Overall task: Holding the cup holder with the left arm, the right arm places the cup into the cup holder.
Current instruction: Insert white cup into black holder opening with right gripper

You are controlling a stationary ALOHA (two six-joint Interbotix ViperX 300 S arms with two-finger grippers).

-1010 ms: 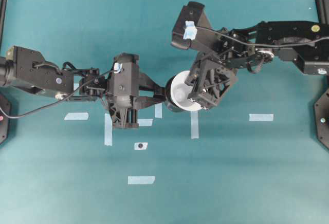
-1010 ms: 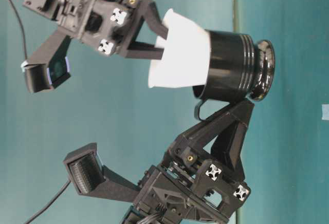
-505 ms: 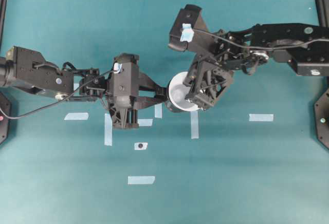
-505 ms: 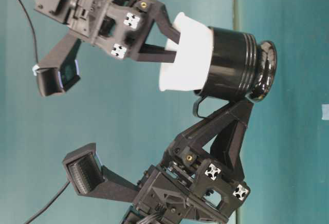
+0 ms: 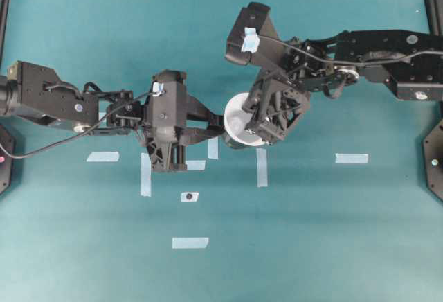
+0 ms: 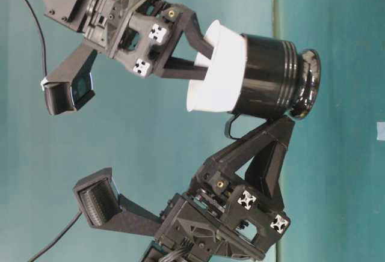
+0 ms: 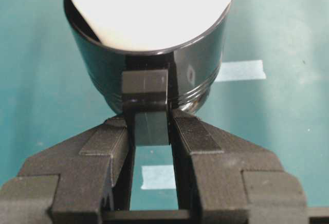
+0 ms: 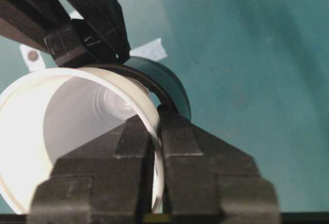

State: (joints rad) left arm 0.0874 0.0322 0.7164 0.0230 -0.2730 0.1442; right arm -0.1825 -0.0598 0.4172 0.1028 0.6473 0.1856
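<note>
Overhead view shows both arms meeting over the middle of the teal bench (image 5: 311,246). The left arm (image 5: 48,98) reaches in from the left, and its hand (image 5: 211,130) is clenched on the short handle of the cup holder (image 6: 271,76); the left wrist view has the two fingers (image 7: 105,149) pressed against either side of that stubby handle (image 7: 145,106), with the glossy black body just beyond them. The cup holder is held above the bench, its base clear of the surface in the table-level view.

The cup (image 6: 218,70) sits in the cup holder, its narrow end down inside the black wall and its wide white rim standing proud above it, slightly tilted. The right arm (image 5: 387,56) comes in from the right, and its hand (image 8: 156,131) straddles the cup's rim, one finger inside the cup and one outside. The right wrist view shows the white wall between the fingers (image 8: 128,136), but whether they are pinching it or have just let go I cannot tell.

Several pale tape strips (image 5: 190,242) lie on the bench around the holder.
</note>
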